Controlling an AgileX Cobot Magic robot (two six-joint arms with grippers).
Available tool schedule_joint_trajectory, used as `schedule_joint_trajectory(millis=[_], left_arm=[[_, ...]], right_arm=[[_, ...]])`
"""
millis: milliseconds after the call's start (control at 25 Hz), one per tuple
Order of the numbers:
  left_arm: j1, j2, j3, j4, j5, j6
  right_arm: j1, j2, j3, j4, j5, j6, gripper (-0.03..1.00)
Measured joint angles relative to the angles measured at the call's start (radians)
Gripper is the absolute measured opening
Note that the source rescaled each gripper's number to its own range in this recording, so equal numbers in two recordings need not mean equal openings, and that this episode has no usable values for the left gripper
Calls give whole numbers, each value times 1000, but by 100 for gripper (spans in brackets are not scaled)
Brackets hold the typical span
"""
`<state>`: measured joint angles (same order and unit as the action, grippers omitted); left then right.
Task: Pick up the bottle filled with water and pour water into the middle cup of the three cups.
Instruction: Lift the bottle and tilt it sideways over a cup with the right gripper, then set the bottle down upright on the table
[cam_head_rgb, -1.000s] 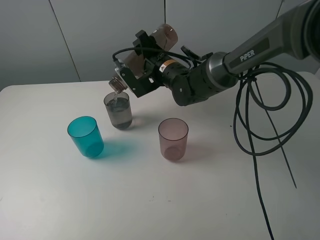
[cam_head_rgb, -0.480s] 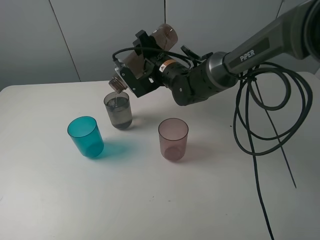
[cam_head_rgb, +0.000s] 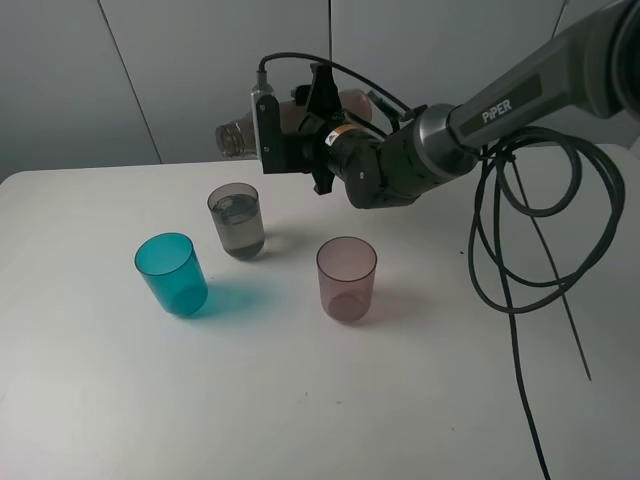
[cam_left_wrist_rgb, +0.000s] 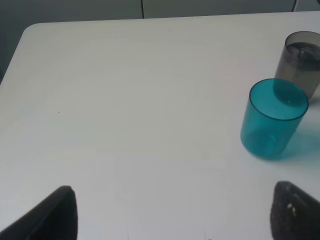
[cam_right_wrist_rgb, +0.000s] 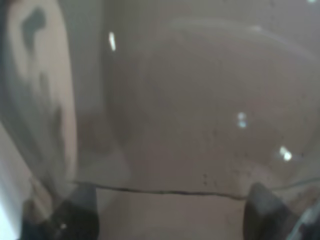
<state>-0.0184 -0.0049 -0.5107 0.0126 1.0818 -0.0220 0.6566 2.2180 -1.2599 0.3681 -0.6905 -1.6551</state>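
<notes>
My right gripper (cam_head_rgb: 292, 130) is shut on the smoky brown-grey bottle (cam_head_rgb: 238, 136) and holds it about level, neck pointing left, above and behind the middle cup. The bottle fills the right wrist view (cam_right_wrist_rgb: 200, 110), between the two fingertips (cam_right_wrist_rgb: 75, 212). The smoky grey middle cup (cam_head_rgb: 237, 220) stands upright with water in it and also shows in the left wrist view (cam_left_wrist_rgb: 300, 62). The teal blue cup (cam_head_rgb: 172, 273) stands front left of it, the pinkish-mauve cup (cam_head_rgb: 346, 278) front right. My left gripper (cam_left_wrist_rgb: 175, 220) is open and empty, high over the table left of the teal cup (cam_left_wrist_rgb: 273, 118).
The cups stand on a white table (cam_head_rgb: 300, 400). Black cables (cam_head_rgb: 540, 230) hang in loops from the right arm over the table's right side. A grey wall stands behind the table's far edge.
The right gripper has turned the bottle from tilted neck-down over the grey cup to about level and lifted the neck away. The pouring has stopped. The cups have not moved.
</notes>
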Motion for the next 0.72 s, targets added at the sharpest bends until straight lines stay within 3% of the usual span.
schedule_joint_trajectory(millis=[240,360,480,720], left_arm=[[0,0,0,0,0,0],[0,0,0,0,0,0],[0,0,0,0,0,0],[0,0,0,0,0,0]], right_arm=[[0,-106,120,7,0,225,0],[-17,-181,206,-74,0,401,0],[-71,-240,276,-258,0,679,0],[-250,-267,307,-725,-13,1498,0]])
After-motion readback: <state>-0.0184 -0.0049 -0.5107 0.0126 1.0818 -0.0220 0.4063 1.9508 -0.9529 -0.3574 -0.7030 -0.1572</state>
